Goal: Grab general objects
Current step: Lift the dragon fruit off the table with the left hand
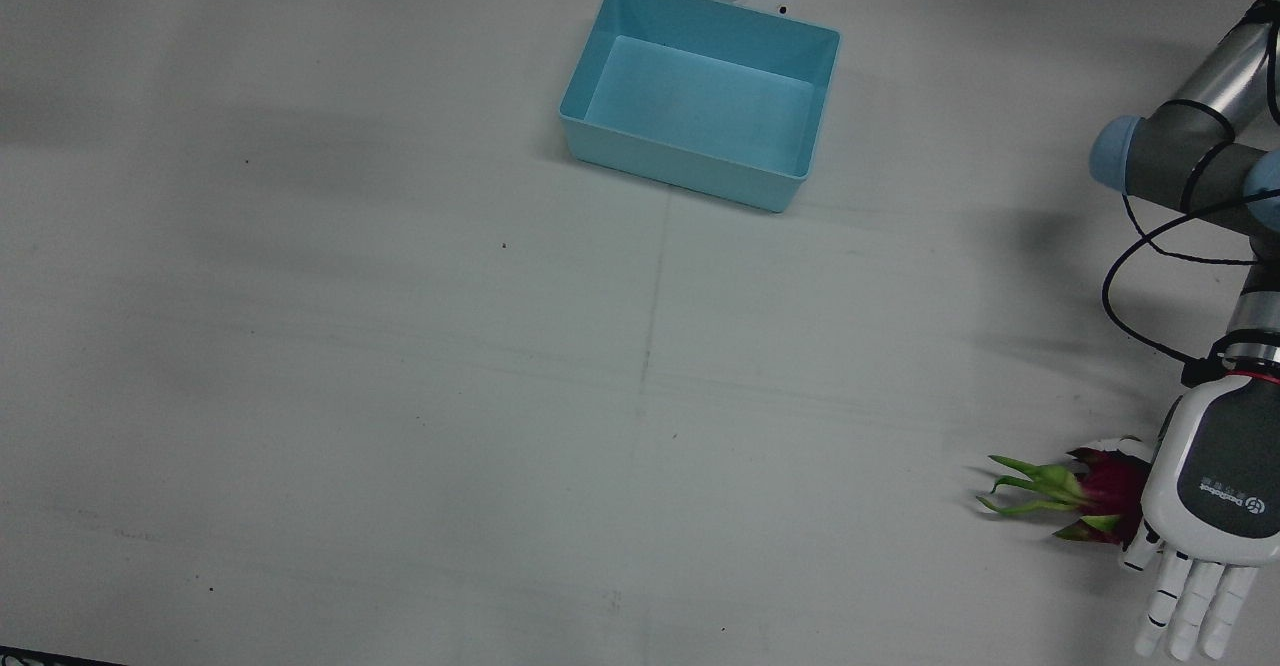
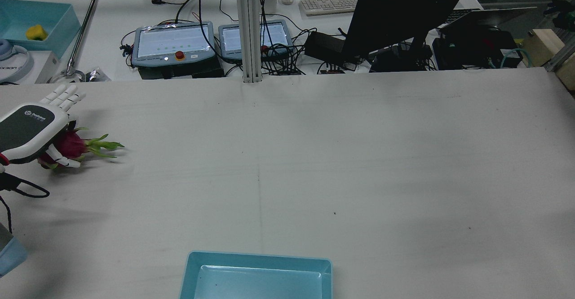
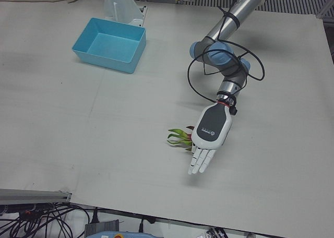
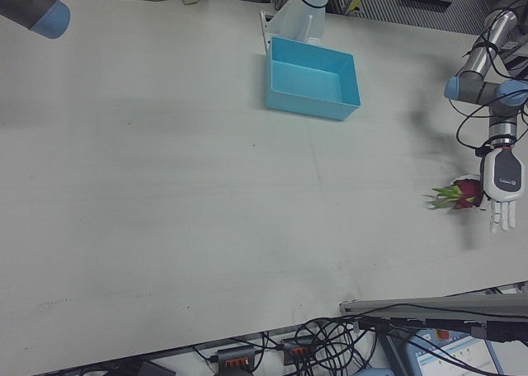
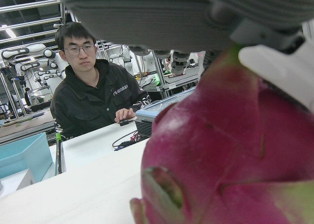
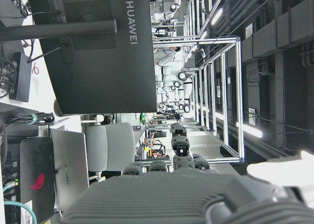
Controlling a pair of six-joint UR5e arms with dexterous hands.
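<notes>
A magenta dragon fruit (image 1: 1110,486) with green leaf tips lies on the white table near the edge on the robot's left side. My left hand (image 1: 1215,486) is palm-down right over it, fingers stretched straight past the fruit and thumb beside it, closing on it. The rear view shows the same hand (image 2: 31,128) over the fruit (image 2: 69,144). The fruit fills the left hand view (image 5: 221,160), close under the palm. Of my right hand, only the grey back (image 6: 171,194) shows, in its own view, raised and facing the monitor; its fingers are unclear.
An empty light-blue bin (image 1: 680,161) stands at the robot's side of the table, near the middle. A right arm joint (image 4: 33,9) shows at the far corner. Consoles, cables and a monitor (image 2: 395,11) lie beyond the operators' edge.
</notes>
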